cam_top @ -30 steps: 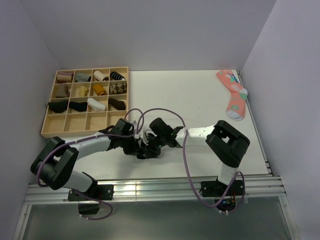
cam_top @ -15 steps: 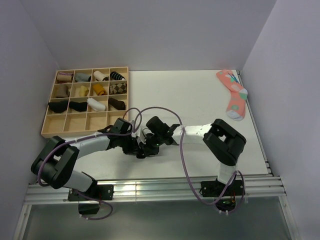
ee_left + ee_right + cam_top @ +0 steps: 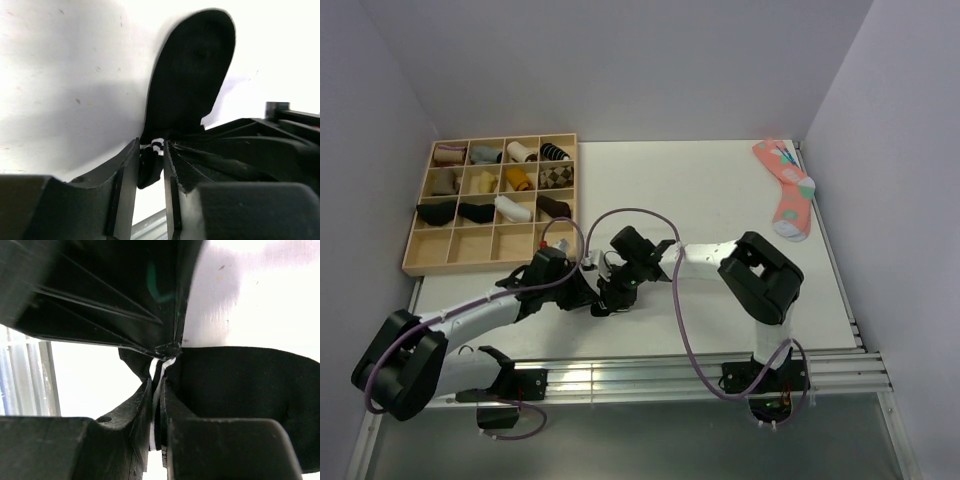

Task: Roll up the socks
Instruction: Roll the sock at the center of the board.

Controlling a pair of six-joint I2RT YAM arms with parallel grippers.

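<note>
The black ankle socks [image 3: 608, 296] lie bunched between my two grippers near the front middle of the table. In the left wrist view the black sock [image 3: 190, 75] stretches away flat on the table, and my left gripper [image 3: 151, 150] is shut on its white-striped cuff. In the right wrist view my right gripper [image 3: 159, 390] is shut on the striped cuff, with the black sock body [image 3: 240, 390] spreading to the right. From above, the left gripper [image 3: 590, 293] and the right gripper [image 3: 620, 284] meet tip to tip over the socks.
A wooden compartment tray [image 3: 420, 262] with several rolled socks stands at the back left. A pink patterned sock [image 3: 788, 195] lies at the back right by the wall. Aluminium rails [image 3: 620, 375] run along the near table edge.
The left arm has dropped lower and stretched out, its elbow swinging left. The left gripper has shifted slightly left and away, both still together on the socks.
</note>
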